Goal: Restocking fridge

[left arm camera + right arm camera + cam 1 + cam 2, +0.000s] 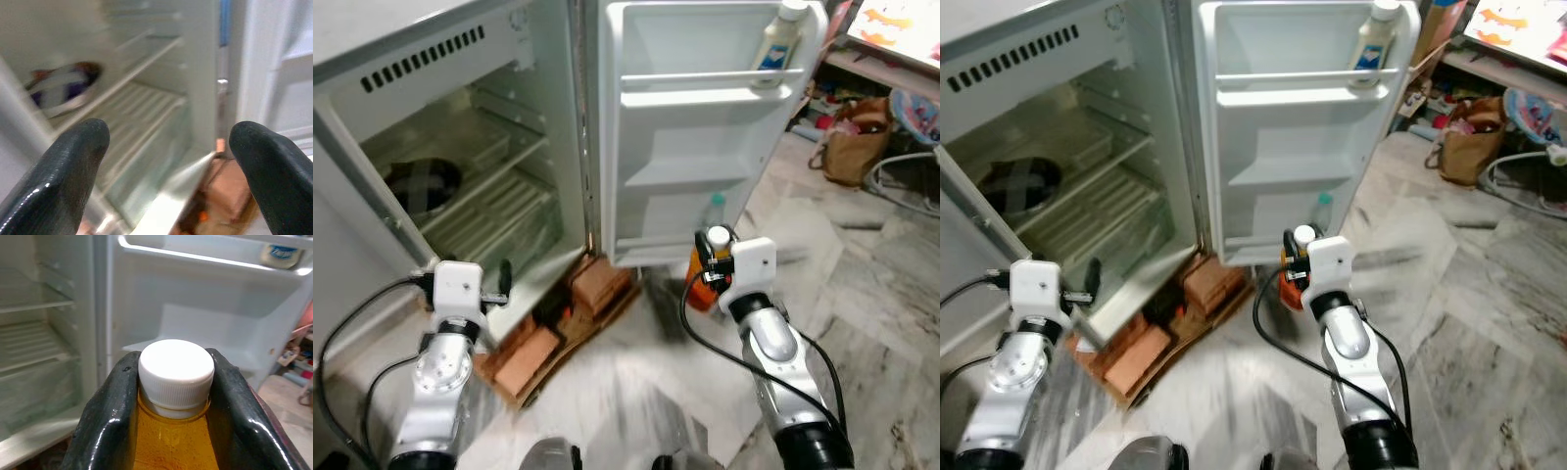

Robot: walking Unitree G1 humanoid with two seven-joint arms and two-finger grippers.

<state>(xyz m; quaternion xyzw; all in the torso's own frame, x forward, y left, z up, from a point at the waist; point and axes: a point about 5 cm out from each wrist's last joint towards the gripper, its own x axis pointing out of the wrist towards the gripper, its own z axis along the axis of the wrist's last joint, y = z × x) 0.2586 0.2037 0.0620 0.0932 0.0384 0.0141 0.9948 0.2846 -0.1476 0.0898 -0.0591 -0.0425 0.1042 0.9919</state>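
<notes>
The fridge stands open in front of me, its door swung wide. My right gripper is shut on an orange juice bottle with a white cap, held low before the door's bottom shelf. A white bottle stands in the door's top shelf, and a clear bottle with a green cap sits in the lowest one. My left gripper is open with nothing between its fingers, near the fridge's lower edge. A checked bowl rests on an inner shelf.
Bricks on cardboard prop the fridge's base. A brown bag and clutter lie at the far right on the marble floor.
</notes>
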